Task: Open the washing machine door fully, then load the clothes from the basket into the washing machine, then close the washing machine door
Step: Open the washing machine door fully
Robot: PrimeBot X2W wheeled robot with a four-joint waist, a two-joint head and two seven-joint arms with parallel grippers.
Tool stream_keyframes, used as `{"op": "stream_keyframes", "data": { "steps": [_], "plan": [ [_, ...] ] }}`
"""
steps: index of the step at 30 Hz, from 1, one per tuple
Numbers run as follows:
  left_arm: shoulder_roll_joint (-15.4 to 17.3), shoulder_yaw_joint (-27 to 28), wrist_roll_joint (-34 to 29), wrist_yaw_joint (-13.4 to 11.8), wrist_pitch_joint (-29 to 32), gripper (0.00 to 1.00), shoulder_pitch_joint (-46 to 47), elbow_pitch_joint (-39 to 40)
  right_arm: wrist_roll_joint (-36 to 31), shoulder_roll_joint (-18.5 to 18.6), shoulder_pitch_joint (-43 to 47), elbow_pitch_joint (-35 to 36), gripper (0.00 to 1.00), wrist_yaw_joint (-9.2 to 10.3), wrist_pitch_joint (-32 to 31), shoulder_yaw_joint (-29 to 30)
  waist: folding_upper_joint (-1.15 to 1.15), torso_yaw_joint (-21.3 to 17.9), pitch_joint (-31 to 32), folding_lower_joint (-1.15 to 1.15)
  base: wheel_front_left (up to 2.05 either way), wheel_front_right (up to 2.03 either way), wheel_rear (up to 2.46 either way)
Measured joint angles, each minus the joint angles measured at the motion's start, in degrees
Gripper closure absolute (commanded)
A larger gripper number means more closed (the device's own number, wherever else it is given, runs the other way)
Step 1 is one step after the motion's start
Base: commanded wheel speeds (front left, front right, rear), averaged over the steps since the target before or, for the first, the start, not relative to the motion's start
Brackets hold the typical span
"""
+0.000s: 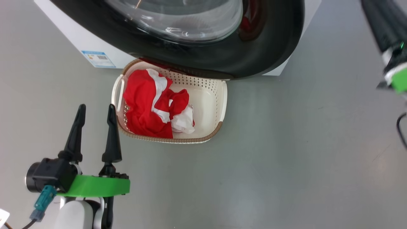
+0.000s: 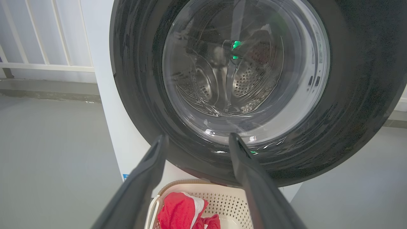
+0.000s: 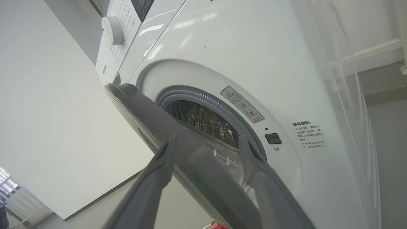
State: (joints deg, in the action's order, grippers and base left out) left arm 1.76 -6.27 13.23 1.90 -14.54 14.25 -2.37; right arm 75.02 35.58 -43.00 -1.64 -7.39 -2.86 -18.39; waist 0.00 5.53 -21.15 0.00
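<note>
The washing machine door (image 1: 264,47) is finished in glossy black around clear glass. The washing machine (image 3: 254,47) is skinned in smooth white (its drum (image 3: 206,122) is perforated metal). The basket (image 1: 222,101) is moulded in cream plastic; the clothes (image 1: 143,108) are made of soft red cloth.

The door (image 1: 222,60) runs off the top edge of the head view and covers the basket's (image 1: 223,101) far rim. The blue label (image 1: 98,59) at upper left is too small to read.

Bare laundry room: washing machine (image 3: 254,47), grey floor (image 1: 286,159), white wall (image 3: 47,111)
</note>
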Motion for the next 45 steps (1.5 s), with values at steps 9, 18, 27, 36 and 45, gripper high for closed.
{"op": "stream_keyframes", "data": {
  "steps": [9, 18, 27, 36, 45],
  "plan": [
    [0.0, 0.5, -0.4, 0.9, 0.0, 0.0, -1.4, -0.1, -10.1, 6.6, 6.8, 3.8, 0.0, 0.0, 16.8, -8.1, 0.0, -0.8, 1.7, 0.0, 0.0, 0.0, 0.0],
    [0.0, 1.0, -0.6, 1.4, 0.0, 0.0, -2.9, -0.1, -22.3, -1.1, 18.7, 5.5, 0.0, -0.01, 17.6, -1.0, 0.0, -1.1, 2.6, 0.0, 0.0, 0.0, 0.0],
    [0.0, 1.2, -0.6, 1.4, 0.0, 0.0, -3.4, 0.2, -36.7, -7.6, 27.4, 8.7, 0.0, -0.01, 17.6, 4.4, 0.0, -1.4, 2.8, 0.0, 0.0, 0.0, 0.0],
    [0.1, 1.2, -0.6, 1.4, 0.0, 0.0, -3.4, 0.5, -41.4, -11.9, 30.4, 8.8, 0.0, -0.01, 17.6, 7.0, 0.0, -1.4, 2.8, 0.0, 0.0, 0.0, 0.0],
    [0.1, 1.3, -0.6, 1.4, 0.0, 0.0, -3.4, 0.6, -41.5, -12.3, 30.4, 7.6, 0.0, -0.01, 17.6, 7.4, 0.0, -1.4, 2.8, 0.0, 0.0, 0.0, 0.0]
  ]
}}
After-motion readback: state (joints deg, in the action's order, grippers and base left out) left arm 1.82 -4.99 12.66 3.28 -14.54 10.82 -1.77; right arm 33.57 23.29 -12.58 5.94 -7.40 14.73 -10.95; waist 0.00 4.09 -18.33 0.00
